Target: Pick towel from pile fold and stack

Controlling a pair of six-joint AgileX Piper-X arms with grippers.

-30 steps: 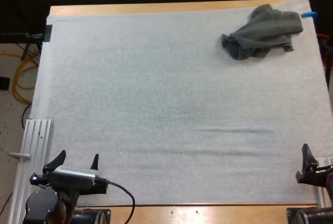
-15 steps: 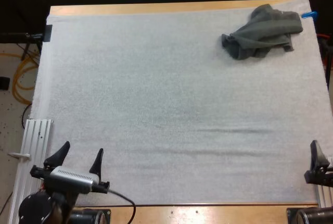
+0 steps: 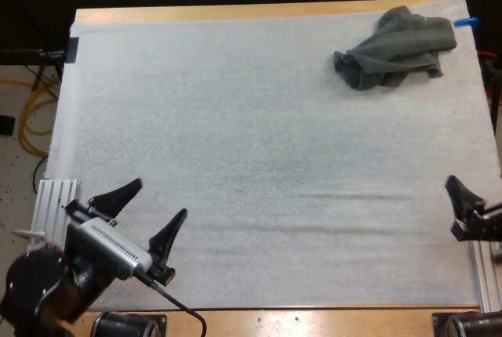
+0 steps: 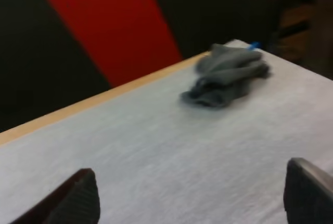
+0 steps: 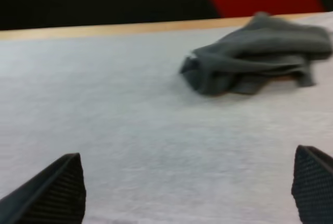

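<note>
my left end effector (image 3: pixel 158 199), lower left of the frame, has its fingers spread wide on nothing, and my right end effector (image 5: pixel 188 153), at the right edge, is likewise spread and empty, ready i'd say to grab. the crumpled towel (image 3: pixel 396 48) lies heaped at the upper right of the white mat (image 3: pixel 259 157), well apart from both; the right arm has the shorter reach.

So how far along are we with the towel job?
Nothing looks done yet: the towel lies crumpled, not folded, near the far right corner of the mat. Nothing is in hand either: the left hand and the right hand are both open over the mat's near side, well short of the towel. Left to do: pick it up, fold it and stack it.
</note>
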